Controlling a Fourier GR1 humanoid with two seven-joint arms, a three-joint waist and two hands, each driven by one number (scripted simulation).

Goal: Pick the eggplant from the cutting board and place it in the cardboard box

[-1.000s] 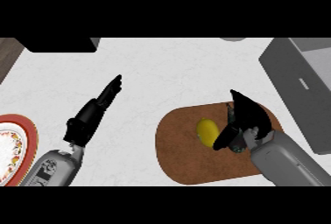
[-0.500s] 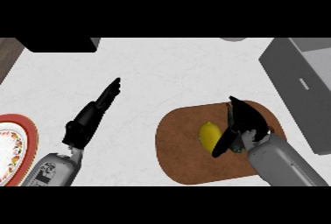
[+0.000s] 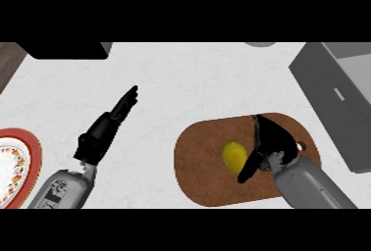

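Note:
A small yellow rounded item (image 3: 232, 156), with the dark eggplant beside it under my right hand, lies near the middle of the brown oval cutting board (image 3: 203, 166). The yellow item does not look like a purple eggplant. My right hand (image 3: 272, 142) stands just to its right, fingers straight and pointing away, thumb angled down past the item's right edge. The hand touches or nearly touches it without curling round it. The grey open box (image 3: 340, 93) stands at the right edge, beyond the board. My left hand (image 3: 103, 131) rests open on the counter at the left, fingers straight.
A plate (image 3: 16, 164) with a red rim and patterned centre lies at the left edge beside my left forearm. A dark block (image 3: 65, 50) sits at the back left, and a grey round thing (image 3: 261, 44) peeks in at the back.
My right hand has slid a little nearer and lower along the yellow item's right side, covering more of it. The left hand has barely shifted.

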